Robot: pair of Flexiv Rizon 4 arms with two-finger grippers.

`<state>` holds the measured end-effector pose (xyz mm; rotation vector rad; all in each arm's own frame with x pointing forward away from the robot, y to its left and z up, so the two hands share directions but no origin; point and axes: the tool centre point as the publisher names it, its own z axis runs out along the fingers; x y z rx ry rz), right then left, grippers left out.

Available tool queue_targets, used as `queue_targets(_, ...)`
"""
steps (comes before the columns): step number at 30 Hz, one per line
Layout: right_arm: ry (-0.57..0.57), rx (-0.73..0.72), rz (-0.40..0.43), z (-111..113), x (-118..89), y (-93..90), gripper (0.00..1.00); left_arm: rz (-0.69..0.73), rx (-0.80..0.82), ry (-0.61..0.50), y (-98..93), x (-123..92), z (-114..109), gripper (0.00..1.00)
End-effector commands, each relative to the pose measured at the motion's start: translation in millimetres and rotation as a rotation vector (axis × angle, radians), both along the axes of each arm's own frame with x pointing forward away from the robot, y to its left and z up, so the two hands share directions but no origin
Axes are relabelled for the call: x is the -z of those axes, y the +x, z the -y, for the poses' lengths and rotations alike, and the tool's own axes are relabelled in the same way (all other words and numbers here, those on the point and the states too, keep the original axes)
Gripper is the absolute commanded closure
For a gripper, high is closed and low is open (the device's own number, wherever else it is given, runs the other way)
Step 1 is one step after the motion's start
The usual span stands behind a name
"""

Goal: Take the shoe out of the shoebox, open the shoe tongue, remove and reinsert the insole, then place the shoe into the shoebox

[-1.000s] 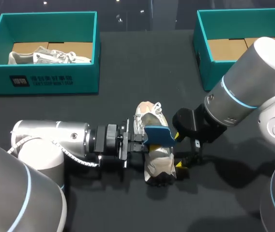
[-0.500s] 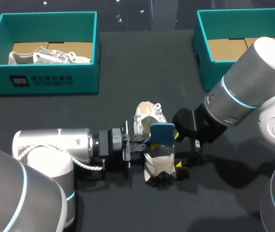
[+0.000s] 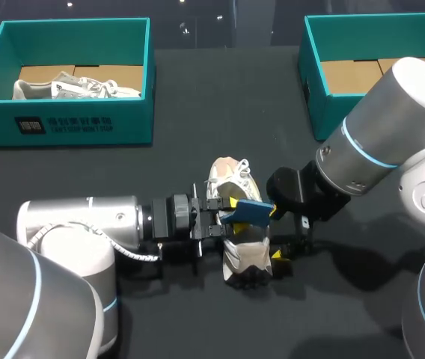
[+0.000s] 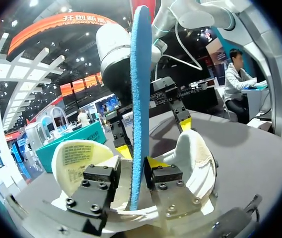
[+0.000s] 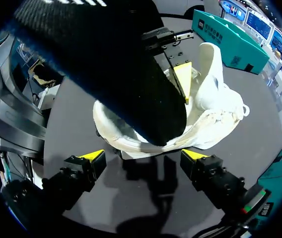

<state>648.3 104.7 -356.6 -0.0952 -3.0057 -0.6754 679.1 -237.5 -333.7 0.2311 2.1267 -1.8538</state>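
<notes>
Dark bench (image 3: 197,134), left to right: teal shoebox (image 3: 70,123) containing a second shoe (image 3: 78,88); left tool (image 3: 222,217) clamped on the blue insole (image 3: 250,211), held over the white shoe (image 3: 244,258) lying mid-bench; right tool (image 3: 275,233), fingers spread wide, just beside the white shoe; right shoebox (image 3: 313,97).

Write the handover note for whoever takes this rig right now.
Left gripper: shut on the blue insole, held on edge over the opening of the shoe.
Right gripper: open, at the shoe's side, not gripping it.
Shoe: on the table between the boxes, tongue folded back.
Left box holds another shoe. Right box shows only cardboard.
Done: shoe out, tongue open, insole out.
Left: seat the insole, release it, put the shoe in its box.
</notes>
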Motion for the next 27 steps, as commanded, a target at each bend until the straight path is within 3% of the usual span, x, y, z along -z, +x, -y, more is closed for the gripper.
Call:
queue_targets(1,-0.001,0.001,0.002,-1,1,-0.9,0.00,-0.003,0.017,0.006,-6.2,-10,0,0.58)
queue_targets(8,-0.001,0.001,0.002,-1,1,-0.9,0.00,0.015,0.051,0.005,-19.9,-32,11,0.59)
queue_targets(12,-0.001,0.001,0.002,-1,1,-0.9,0.00,0.018,0.076,0.033,-27.5,-36,18,0.64)
queue_targets(13,-0.001,0.001,0.002,-1,1,-0.9,0.00,0.027,0.080,0.044,-28.9,-36,19,0.77)
queue_targets(14,-0.001,0.001,0.002,-1,1,-0.9,0.00,0.035,0.083,0.051,-30.1,-36,20,1.00)
queue_targets(27,-0.001,0.001,0.002,-1,1,-0.9,0.00,0.125,0.102,0.047,-5.1,-7,12,1.00)
